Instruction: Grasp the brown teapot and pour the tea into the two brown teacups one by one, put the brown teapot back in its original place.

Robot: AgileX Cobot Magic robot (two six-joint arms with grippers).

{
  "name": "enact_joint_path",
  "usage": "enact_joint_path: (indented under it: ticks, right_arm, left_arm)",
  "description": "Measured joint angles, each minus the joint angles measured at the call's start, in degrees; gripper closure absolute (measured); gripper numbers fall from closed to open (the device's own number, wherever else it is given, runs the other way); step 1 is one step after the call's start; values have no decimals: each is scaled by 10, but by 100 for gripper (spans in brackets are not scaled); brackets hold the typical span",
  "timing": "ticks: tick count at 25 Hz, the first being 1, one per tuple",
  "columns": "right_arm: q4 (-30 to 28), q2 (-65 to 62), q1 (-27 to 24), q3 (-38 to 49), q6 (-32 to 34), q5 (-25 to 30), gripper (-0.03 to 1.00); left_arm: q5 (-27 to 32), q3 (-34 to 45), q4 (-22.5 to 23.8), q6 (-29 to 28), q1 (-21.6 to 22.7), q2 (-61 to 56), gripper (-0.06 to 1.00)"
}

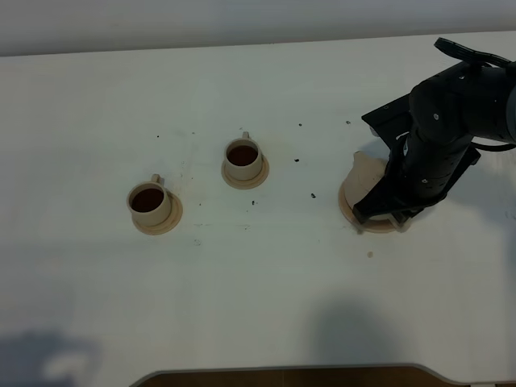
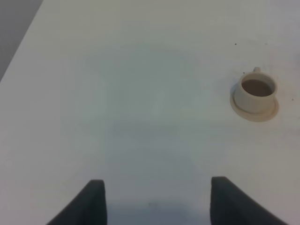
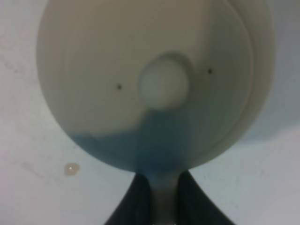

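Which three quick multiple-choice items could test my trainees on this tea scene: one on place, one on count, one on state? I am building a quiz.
1. Where is the brown teapot?
A. between the cups
B. on the wide saucer at the right
C. at the table's front edge

2. How many teacups hold dark tea?
A. none
B. one
C. two

3. How is the left pincer?
A. open, holding nothing
B. shut on a cup
C. shut on the teapot

Answers:
1 B, the saucer's rim shows under the teapot.
2 C, the left teacup and the middle teacup both show dark liquid.
3 A, its fingers stand apart over bare table.
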Motion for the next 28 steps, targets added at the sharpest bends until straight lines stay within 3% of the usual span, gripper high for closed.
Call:
enact_joint_path:
  ticks: [4, 7, 12, 17, 23, 28]
  right_arm:
    - [14, 0, 0, 0, 0, 1, 84]
    - [16, 0, 0, 0, 7, 2, 79]
    - [17, 0, 0, 0, 10, 9, 52]
    - [23, -34, 0, -1, 12, 79, 30]
    - [36, -192, 23, 25, 18, 201, 29]
    - [36, -375, 61, 120, 20, 233, 34]
  left_arm:
    - [0, 0, 0, 0, 0, 0, 45]
    - [0, 0, 0, 0, 0, 0, 45]
    - [0, 0, 0, 0, 0, 0, 45]
    - [0, 0, 0, 0, 0, 0, 45]
    - [0, 0, 0, 0, 0, 0, 45]
    - [0, 0, 0, 0, 0, 0, 45]
